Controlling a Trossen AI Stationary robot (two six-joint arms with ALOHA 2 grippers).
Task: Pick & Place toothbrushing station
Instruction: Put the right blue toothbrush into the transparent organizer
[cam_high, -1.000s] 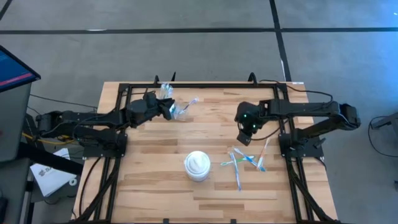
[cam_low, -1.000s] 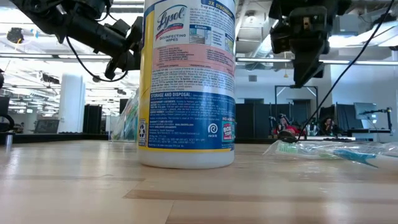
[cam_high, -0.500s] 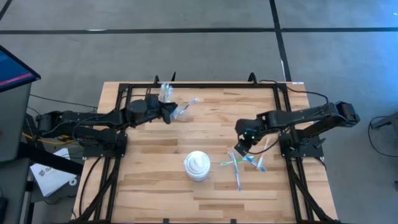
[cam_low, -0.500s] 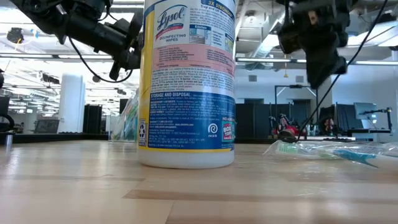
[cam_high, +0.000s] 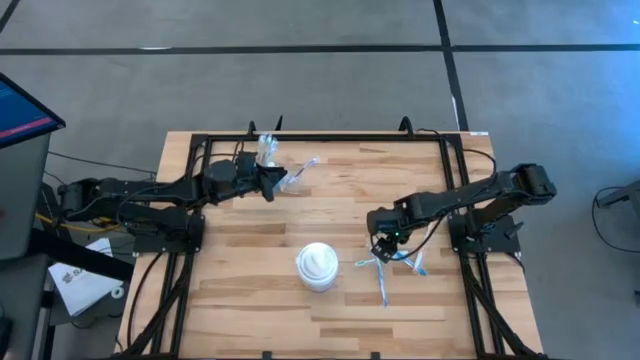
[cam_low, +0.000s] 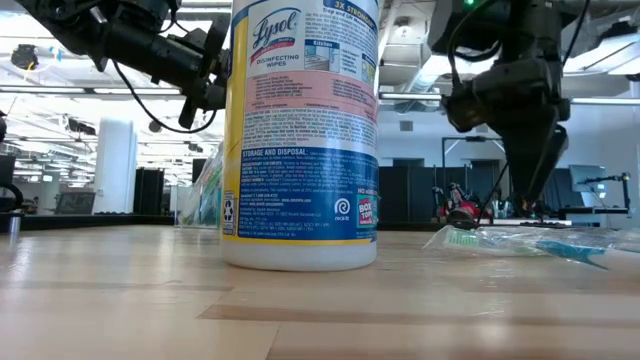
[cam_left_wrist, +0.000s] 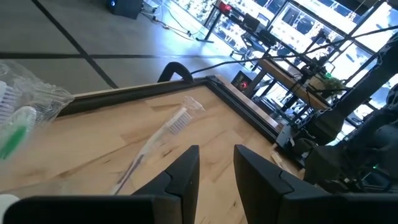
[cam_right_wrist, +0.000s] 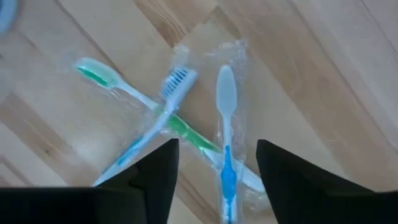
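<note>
The right gripper (cam_high: 383, 243), fingers wide, hangs over the toothbrushes (cam_right_wrist: 186, 130) at four o'clock on the table (cam_high: 250, 280). The left gripper (cam_high: 275, 180), at eleven o'clock, has narrow, empty fingers.

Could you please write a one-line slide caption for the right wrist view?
Open right gripper poised above crossed green toothbrush and blue toothbrushes in clear wrappers on the wooden table.
</note>
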